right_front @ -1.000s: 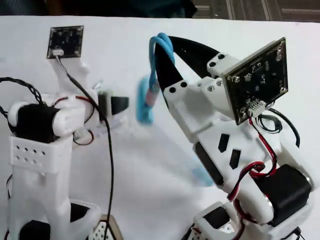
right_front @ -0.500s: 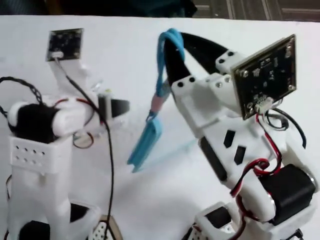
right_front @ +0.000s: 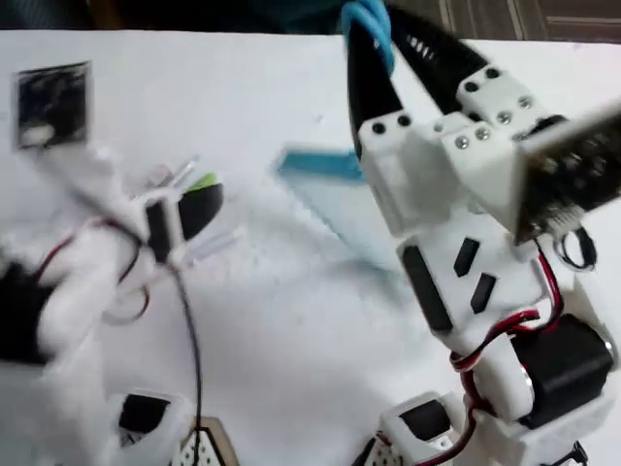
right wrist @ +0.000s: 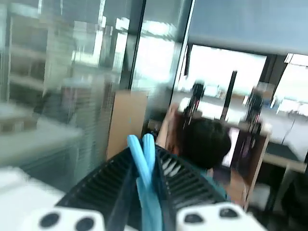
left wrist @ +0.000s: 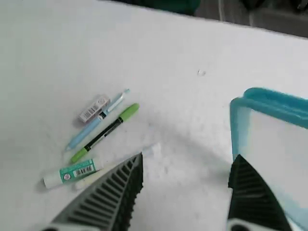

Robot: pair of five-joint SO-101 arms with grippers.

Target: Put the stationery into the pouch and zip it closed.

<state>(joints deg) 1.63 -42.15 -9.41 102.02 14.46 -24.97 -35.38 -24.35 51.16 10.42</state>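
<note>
A translucent pouch (right_front: 340, 199) with a blue rim hangs over the table by its blue strap (right_front: 367, 21). My right gripper (right_front: 380, 44) is shut on that strap (right wrist: 146, 166), raised high and pointing up and away from the table. My left gripper (left wrist: 189, 159) stands open and holds nothing, above the table between the stationery and the pouch (left wrist: 272, 134). The stationery lies together: a small eraser (left wrist: 94, 109), a light blue pen (left wrist: 98, 120), a green marker (left wrist: 103, 134) and a white and green tube (left wrist: 72, 172). The left gripper (right_front: 197, 209) hovers over them.
The white table (right_front: 281, 330) has bare room in the middle and towards the front. The right arm's white body (right_front: 485, 291) fills the right side. A dark room lies beyond the table's far edge.
The right gripper has lifted the strap higher and further right, and the pouch has swung up and across with it. The left arm has swung over towards the stationery.
</note>
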